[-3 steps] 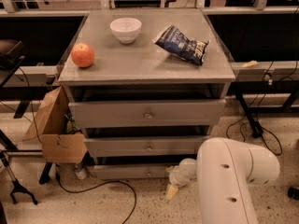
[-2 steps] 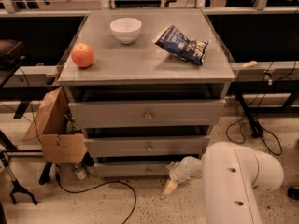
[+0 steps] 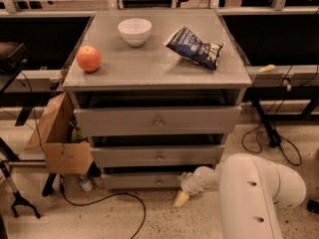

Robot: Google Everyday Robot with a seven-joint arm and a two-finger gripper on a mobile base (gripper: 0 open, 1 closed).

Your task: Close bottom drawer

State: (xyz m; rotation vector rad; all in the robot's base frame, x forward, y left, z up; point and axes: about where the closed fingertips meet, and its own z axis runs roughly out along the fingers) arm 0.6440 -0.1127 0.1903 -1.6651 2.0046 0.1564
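— Biggest first: has the desk point(image 3: 154, 71) changed since a second ago?

— No. It stands where it did, and its three grey drawer fronts sit as before, each with a dark gap above it.

— And the arm point(image 3: 259, 198)?

— Its broad white shell fills the lower right and has slid a touch to the right and lower. Since the nearer earlier frame it has barely moved. From the shell it reaches left and low, and the wrist crosses the right end of the lowest front.

— Where is the bottom drawer point(image 3: 139, 180)?

— Lowest of the three, just above the floor, with the slimmest front and a small centre knob. It is not yet flush with the unit.

— Smaller things?

— The cardboard box point(image 3: 57, 138) is beside the desk's left side. The dark blue snack bag point(image 3: 195, 47), the white bowl point(image 3: 134, 31) and the orange fruit point(image 3: 88, 58) lie on top, none shifted.

— The gripper point(image 3: 182, 197)?

— It is down at floor level, just in front of the bottom drawer's right half, with its pale tip slanting down and left. It is fully open, but I cannot tell whether it touches the front.
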